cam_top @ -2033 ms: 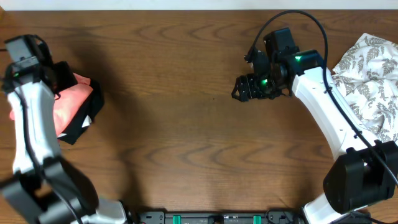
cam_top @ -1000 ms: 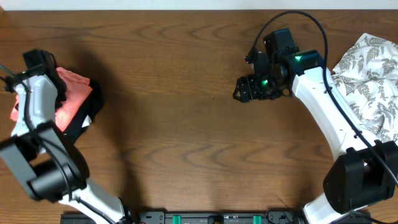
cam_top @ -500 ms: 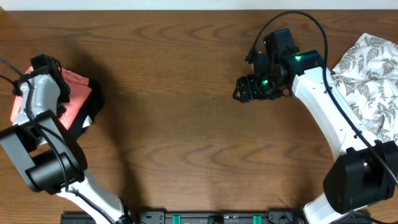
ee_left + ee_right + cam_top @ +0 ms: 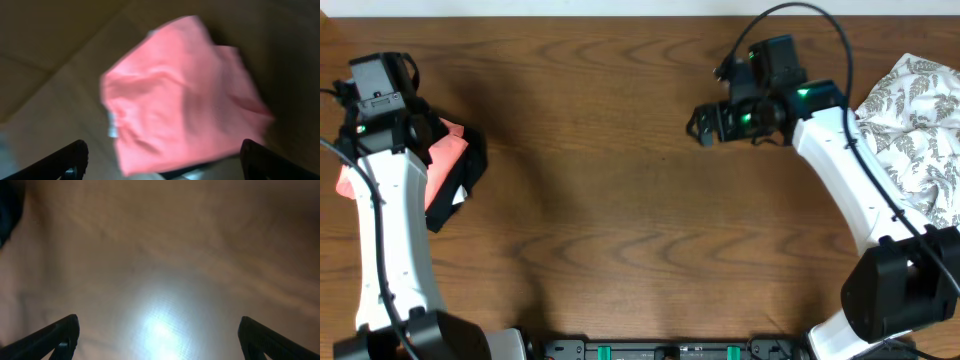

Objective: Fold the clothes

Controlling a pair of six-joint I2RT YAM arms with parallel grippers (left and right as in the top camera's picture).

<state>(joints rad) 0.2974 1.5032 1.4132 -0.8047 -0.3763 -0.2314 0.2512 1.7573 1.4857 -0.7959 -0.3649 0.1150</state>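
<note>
The salmon-pink T-shirt lies folded at the table's left edge, on top of a black-and-white bundle. My left gripper hovers above the shirt. It is open in the left wrist view, with both dark fingertips wide apart and nothing between them. My right gripper hangs over bare wood at the upper middle of the table. It is open and empty in the right wrist view. A white leaf-print garment lies crumpled at the right edge.
The brown wooden table stretches between the two arms. A bright glare spot shows on the wood under the right gripper. The right arm's white links run alongside the leaf-print garment.
My left gripper has opened, let go of the salmon-pink shirt and risen above it. My right gripper has opened wider and shifted slightly toward the table's far edge.
</note>
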